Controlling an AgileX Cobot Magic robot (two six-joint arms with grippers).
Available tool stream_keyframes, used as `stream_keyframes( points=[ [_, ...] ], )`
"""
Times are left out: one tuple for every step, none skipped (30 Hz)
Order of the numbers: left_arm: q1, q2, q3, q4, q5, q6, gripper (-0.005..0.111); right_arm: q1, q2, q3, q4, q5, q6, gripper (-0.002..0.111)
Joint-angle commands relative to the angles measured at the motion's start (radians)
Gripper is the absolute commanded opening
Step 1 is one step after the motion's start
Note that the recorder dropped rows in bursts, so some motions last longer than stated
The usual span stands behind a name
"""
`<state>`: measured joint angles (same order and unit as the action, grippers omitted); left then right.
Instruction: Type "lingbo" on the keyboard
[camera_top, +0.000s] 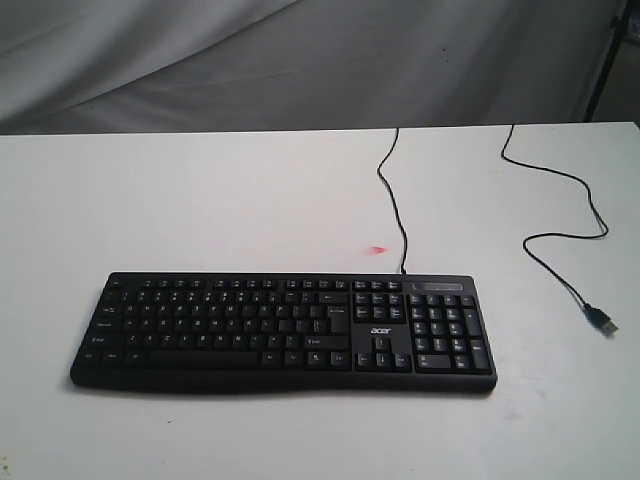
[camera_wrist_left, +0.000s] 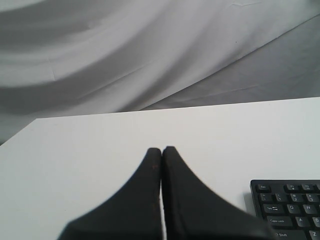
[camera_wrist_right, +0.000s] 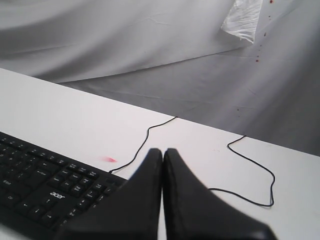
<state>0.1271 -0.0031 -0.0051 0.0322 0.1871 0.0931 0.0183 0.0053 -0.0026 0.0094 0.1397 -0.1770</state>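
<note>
The black keyboard with white-lettered keys, a number pad and a small "acer" logo lies flat near the front of the white table. Neither arm shows in the exterior view. In the left wrist view my left gripper is shut with nothing in it, held above bare table, and the keyboard's Esc corner lies off to one side. My right gripper is also shut and empty, above the table just past the number-pad end of the keyboard.
The keyboard's thin black cable runs back over the table's far edge, returns and ends in a loose USB plug at the right. A small pink mark sits behind the keyboard. Grey cloth hangs behind the table.
</note>
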Motion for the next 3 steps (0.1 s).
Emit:
stream_keyframes(
  points=[
    [-0.004, 0.003, 0.005, -0.001, -0.004, -0.003, 0.001, -0.008, -0.005, 0.003, -0.009, 0.001, 0.002, 0.0],
    [-0.004, 0.003, 0.005, -0.001, -0.004, -0.003, 0.001, -0.008, -0.005, 0.003, -0.009, 0.001, 0.002, 0.0],
    [-0.004, 0.003, 0.005, -0.001, -0.004, -0.003, 0.001, -0.008, -0.005, 0.003, -0.009, 0.001, 0.002, 0.0]
  ],
)
